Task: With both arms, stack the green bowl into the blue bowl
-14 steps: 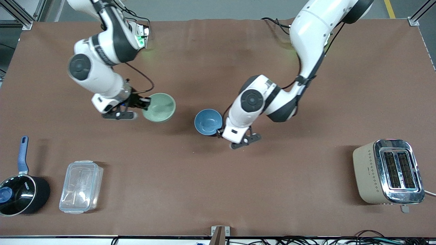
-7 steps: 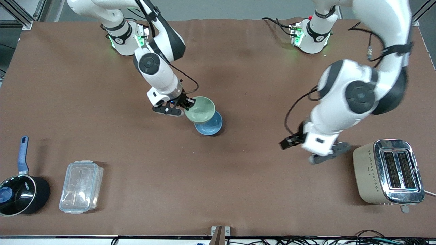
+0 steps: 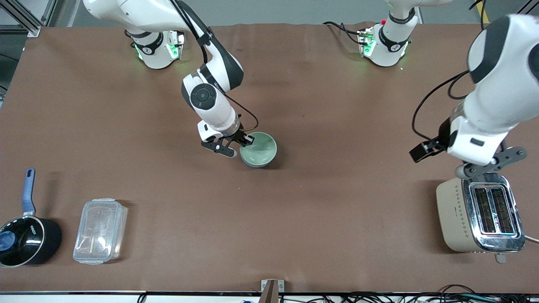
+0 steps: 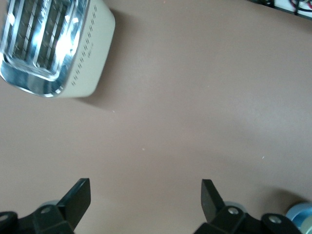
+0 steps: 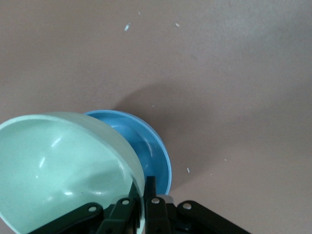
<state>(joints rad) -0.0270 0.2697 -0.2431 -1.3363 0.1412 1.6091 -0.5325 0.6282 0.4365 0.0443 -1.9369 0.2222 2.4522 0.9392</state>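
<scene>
We see a brown table [image 3: 320, 210] from above, with two white robot arms reaching over it. We take the toaster [image 3: 480, 212], standing at the left arm's end of the table, as our landmark.

Well apart from the toaster, near the middle of the table and farther from the front camera than it, the green bowl [image 3: 258, 148] sits over the blue bowl [image 5: 146, 141]. From above, the green one covers the blue one almost fully. In the right wrist view the green bowl [image 5: 63, 170] is tilted, and part of the blue bowl's inside shows past its rim. We cannot tell whether the green bowl has settled fully into it.

The right gripper [image 3: 243, 142] is clamped on the green bowl's rim, on the side away from the toaster; its black fingers [image 5: 151, 204] pinch the rim.

The left gripper [image 3: 425, 150] hangs in the air above the table just beside the toaster, toward the bowls. Its two fingers [image 4: 78, 197] stand wide apart, holding nothing, over bare table.

At the right arm's end of the table, farthest from the toaster, stand a black saucepan [image 3: 25, 242] with a blue handle and a clear plastic container [image 3: 100, 230].
</scene>
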